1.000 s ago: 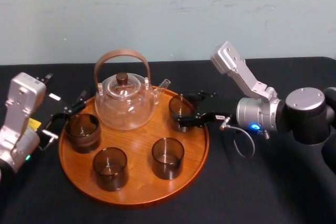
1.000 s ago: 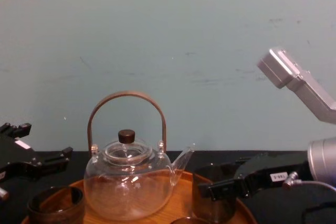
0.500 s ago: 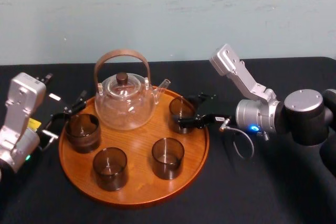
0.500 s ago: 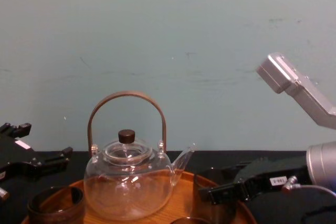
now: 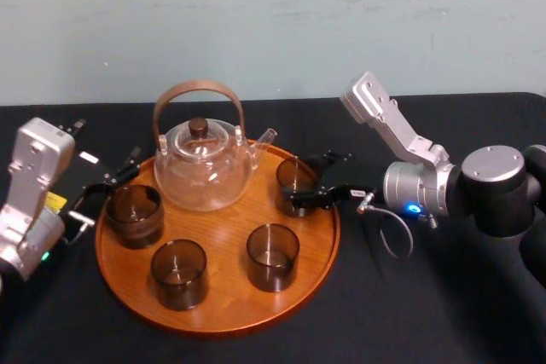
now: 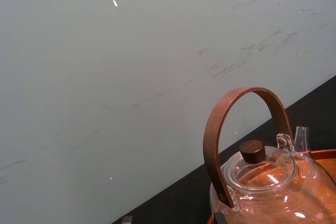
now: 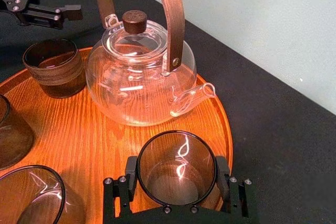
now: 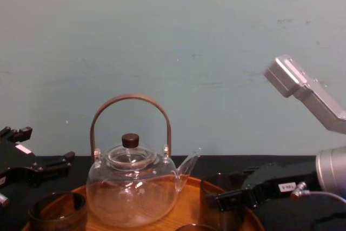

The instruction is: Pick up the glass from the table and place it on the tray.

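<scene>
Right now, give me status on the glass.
Right gripper open around glass, at right rear of tray, next to teapot spout. Left gripper idle at tray's left edge. Nothing blocking.

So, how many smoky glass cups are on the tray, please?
4 smoky glass cups on the round orange-brown wooden tray: one left, two front, one right inside the right end effector.

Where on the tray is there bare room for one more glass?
Free: the middle of the tray, between the teapot and the two front glasses, and the strip at its front rim. Crowded: the rear right, where the right tool surrounds a glass; the left tool sits by the left glass.
</scene>
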You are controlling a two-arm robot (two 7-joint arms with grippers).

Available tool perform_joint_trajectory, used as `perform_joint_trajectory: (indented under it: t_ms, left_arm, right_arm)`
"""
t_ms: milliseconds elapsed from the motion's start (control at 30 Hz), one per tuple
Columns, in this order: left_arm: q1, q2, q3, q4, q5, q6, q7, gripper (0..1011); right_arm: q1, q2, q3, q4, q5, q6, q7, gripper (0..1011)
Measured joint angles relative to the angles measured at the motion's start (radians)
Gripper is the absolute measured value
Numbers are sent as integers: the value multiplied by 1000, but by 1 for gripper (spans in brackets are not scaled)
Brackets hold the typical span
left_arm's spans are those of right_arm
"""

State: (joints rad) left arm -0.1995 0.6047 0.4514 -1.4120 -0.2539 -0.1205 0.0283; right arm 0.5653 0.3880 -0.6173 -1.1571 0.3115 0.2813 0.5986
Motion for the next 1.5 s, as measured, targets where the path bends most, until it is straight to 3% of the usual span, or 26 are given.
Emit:
perform_joint_trajectory:
  t_ms: [233, 900, 1100, 1500]
  left_arm:
    - [0, 0, 0, 0, 0, 0, 0, 1001]
    - [0, 0, 0, 0, 0, 0, 0, 1001]
    - [0, 0, 0, 0, 0, 0, 0, 1001]
    - [0, 0, 0, 0, 0, 0, 0, 1001]
  right_arm:
    - [0, 0, 0, -1, 1, 0, 0, 1002]
    - [-1, 0, 0, -1, 4, 1, 1, 1002]
    - [-23, 27, 16, -38, 21, 3, 14, 1002]
    - [-116, 122, 70, -182, 74, 8, 1, 1002]
